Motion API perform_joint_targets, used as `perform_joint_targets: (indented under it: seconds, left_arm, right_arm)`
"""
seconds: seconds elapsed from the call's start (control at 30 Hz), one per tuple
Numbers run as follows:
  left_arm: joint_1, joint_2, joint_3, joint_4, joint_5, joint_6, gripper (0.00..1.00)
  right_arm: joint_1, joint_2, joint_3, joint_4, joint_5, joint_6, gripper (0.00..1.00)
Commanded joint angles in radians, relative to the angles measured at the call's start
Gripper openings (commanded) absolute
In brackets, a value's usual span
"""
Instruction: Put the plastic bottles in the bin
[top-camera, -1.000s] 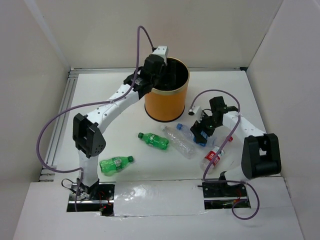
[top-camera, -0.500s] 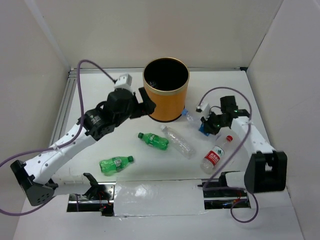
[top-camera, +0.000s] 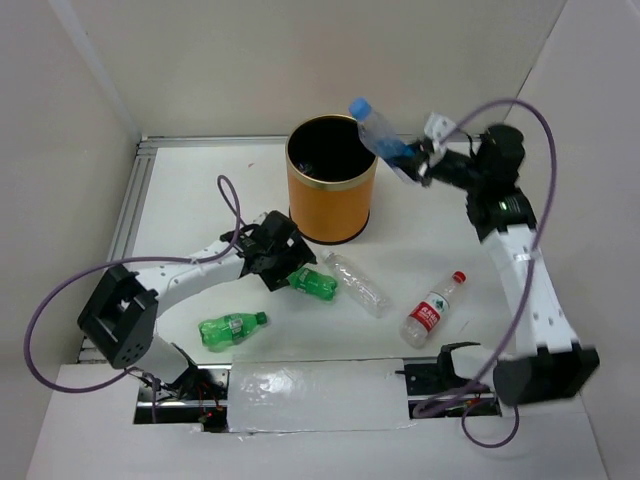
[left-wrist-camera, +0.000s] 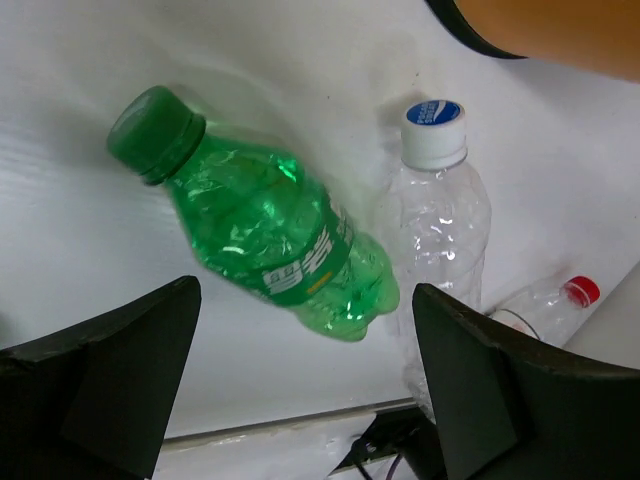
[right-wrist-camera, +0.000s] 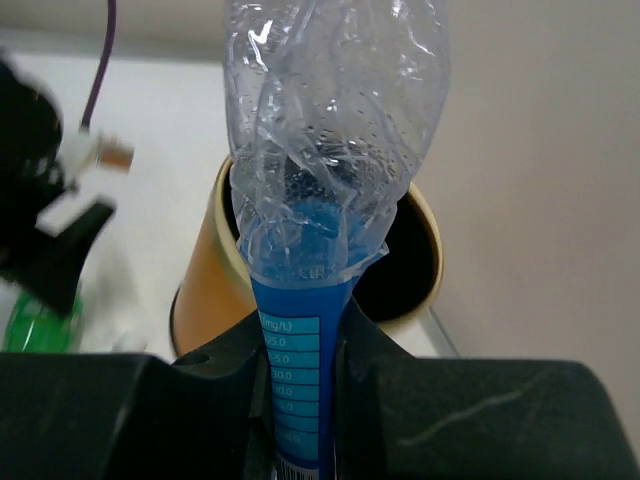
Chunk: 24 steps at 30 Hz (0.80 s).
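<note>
I hold the blue-labelled bottle (top-camera: 372, 125) in the right gripper (top-camera: 412, 162), cap end leaning toward the bin (top-camera: 330, 212); left gripper (top-camera: 285, 265) gapes wide.

Top view looks down over the table (top-camera: 190, 190); 2 wrist views sit close, all showing the bin (top-camera: 330, 205).

both arms are white links (top-camera: 530, 290) with black joints (top-camera: 118, 315) and purple cables (top-camera: 505, 101); tool fingers (left-wrist-camera: 470, 380) matte black.
</note>
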Motion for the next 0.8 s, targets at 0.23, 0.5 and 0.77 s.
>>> perform_joint_targets:
  seconds: [0.23,0.5,0.77]
  left_arm:
    - [0.018,0.207,0.006,0.078,0.073,-0.048,1.00]
    - [0.018,0.226,0.068,0.096,0.083,0.064,0.45]
    - [-0.057,-0.094,0.223,-0.076,-0.160,0.313,0.04]
  right_arm:
    - [0.245,0.646,0.557,0.097,0.047,0.195,0.35]
    - [0.233,0.535,0.540,0.009,0.077,0.231,1.00]
    - [0.038,0.220,0.221,-0.251,0.114,0.207,0.94]
